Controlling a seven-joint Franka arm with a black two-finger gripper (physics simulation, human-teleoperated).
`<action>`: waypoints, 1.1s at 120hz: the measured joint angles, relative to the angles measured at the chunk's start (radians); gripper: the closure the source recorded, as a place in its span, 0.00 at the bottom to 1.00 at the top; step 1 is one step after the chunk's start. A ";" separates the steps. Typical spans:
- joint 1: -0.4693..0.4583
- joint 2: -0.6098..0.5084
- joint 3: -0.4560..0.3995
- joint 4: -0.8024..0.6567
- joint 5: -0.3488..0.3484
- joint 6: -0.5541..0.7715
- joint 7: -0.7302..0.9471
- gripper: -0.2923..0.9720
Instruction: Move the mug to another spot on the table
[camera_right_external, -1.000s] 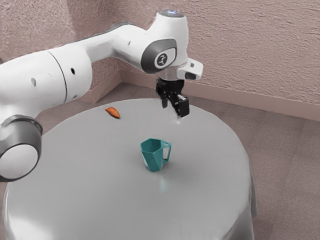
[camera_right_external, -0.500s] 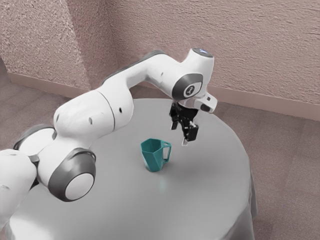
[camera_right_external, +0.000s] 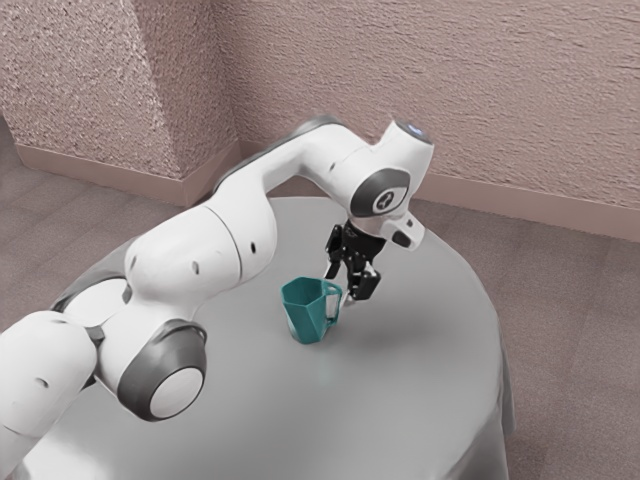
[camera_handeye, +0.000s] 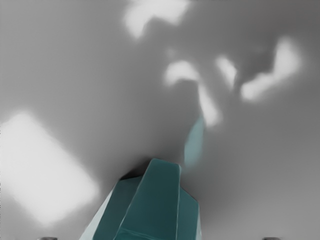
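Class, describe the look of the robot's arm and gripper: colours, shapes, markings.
The arm is glossy white, built of rounded segments with dark grey round joint caps; one bears a small white mark. The gripper is black, with two fingers.

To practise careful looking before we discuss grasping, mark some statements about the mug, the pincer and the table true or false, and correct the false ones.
1. The teal mug stands upright on the table. True.
2. The pincer is open, close by the mug's handle. True.
3. The mug hangs in the air in the pincer. False: it stands on the table.
4. The handle points to the exterior view's left. False: it points to that view's right.
5. The table is square and wooden. False: it is round and grey.
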 joint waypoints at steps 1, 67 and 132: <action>0.000 0.001 0.000 0.000 0.001 0.001 0.001 0.37; 0.007 0.037 -0.018 -0.003 0.008 0.020 0.062 0.51; 0.025 0.037 -0.013 -0.005 0.009 -0.043 0.102 0.64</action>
